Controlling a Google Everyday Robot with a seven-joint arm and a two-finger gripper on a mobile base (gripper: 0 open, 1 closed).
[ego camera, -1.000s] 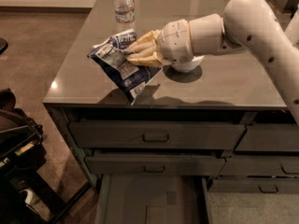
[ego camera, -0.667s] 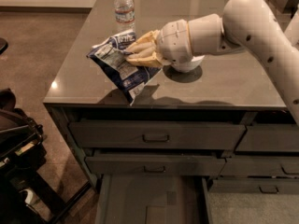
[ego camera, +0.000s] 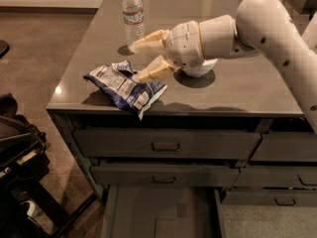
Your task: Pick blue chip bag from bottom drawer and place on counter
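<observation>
The blue chip bag [ego camera: 125, 87] lies flat on the grey counter [ego camera: 247, 90] near its front left edge, one corner hanging slightly over the edge. My gripper [ego camera: 141, 56] hovers just above and behind the bag, its two cream fingers [ego camera: 153, 69] spread apart and holding nothing. The lower finger's tip is close to the bag's top edge. The bottom drawer [ego camera: 161, 212] is pulled out below, its floor bare.
A clear water bottle [ego camera: 132, 15] stands at the counter's back left, just behind my gripper. A white bowl [ego camera: 200, 68] sits under my wrist. Two closed handled drawers [ego camera: 166, 145] are above the open one. Dark equipment [ego camera: 17, 148] stands at the left.
The bag was held up in my shut fingers; now it lies on the counter and the fingers have opened.
</observation>
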